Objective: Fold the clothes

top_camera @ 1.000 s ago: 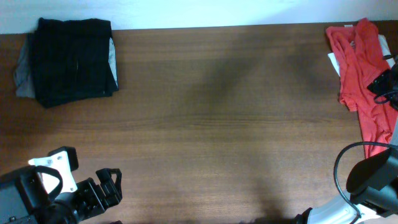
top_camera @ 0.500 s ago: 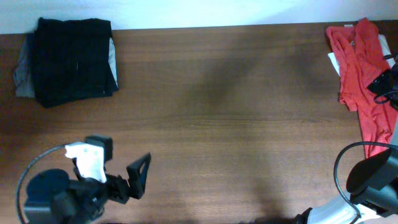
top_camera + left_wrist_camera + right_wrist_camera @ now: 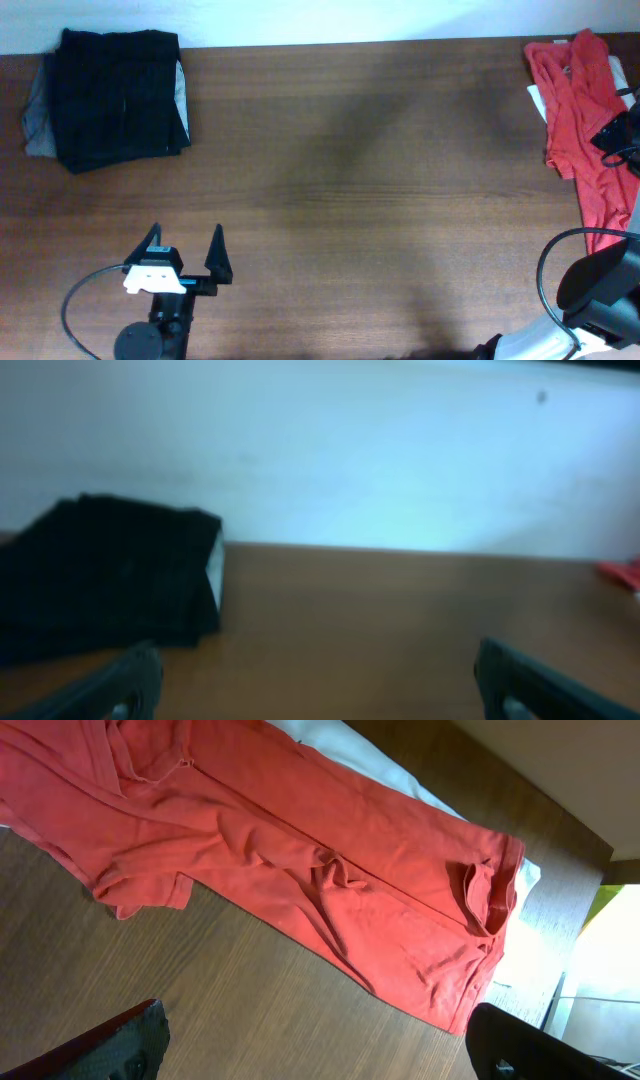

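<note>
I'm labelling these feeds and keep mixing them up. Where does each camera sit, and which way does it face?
Overhead: above the table, looking straight down; the left pincer shows at the bottom.
Left wrist: low over the table, facing the back wall and the black garment; fingertips at both lower corners.
Right wrist: above the table's right end, looking down at the red garment; the right pincer frames it.
Shared: overhead also shows both garments.

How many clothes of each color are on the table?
Black garment: 1
Red garment: 1
Grey garment, under the black: 1
White piece, under the red: 1
Total: 4
</note>
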You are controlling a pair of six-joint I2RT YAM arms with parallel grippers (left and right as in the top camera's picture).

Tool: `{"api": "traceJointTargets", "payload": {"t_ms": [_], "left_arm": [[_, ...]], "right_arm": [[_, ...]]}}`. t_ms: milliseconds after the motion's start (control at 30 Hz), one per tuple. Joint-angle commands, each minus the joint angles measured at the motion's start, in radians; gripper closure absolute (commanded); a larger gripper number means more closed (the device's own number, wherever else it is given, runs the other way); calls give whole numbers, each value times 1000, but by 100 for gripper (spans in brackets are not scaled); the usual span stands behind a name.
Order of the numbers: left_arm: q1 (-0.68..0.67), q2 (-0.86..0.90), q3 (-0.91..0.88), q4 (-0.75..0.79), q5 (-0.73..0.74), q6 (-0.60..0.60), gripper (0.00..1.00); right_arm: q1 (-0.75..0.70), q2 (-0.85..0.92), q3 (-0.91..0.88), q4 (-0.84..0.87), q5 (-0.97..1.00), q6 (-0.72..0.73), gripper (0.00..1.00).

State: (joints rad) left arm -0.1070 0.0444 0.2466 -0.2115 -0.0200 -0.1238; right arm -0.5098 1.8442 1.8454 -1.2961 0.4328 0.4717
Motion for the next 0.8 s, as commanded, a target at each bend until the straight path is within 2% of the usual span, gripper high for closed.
{"api": "traceJointTargets", "payload": {"t_ms": [0, 133, 233, 300, 767], "left_arm": [[45, -40, -149, 122, -4, 13, 1], [74, -40, -233, 193, 24, 13, 1], [114, -40, -238, 129, 26, 15, 1], [116, -40, -238, 129, 28, 60, 1], [117, -39, -238, 129, 27, 61, 1]], "right_arm": [[-1, -18, 4, 0, 16, 8, 2], [-1, -18, 4, 0, 16, 8, 2], [-1, -18, 4, 0, 16, 8, 2], [-1, -18, 4, 0, 16, 8, 2], [-1, -18, 4, 0, 16, 8, 2]]}}
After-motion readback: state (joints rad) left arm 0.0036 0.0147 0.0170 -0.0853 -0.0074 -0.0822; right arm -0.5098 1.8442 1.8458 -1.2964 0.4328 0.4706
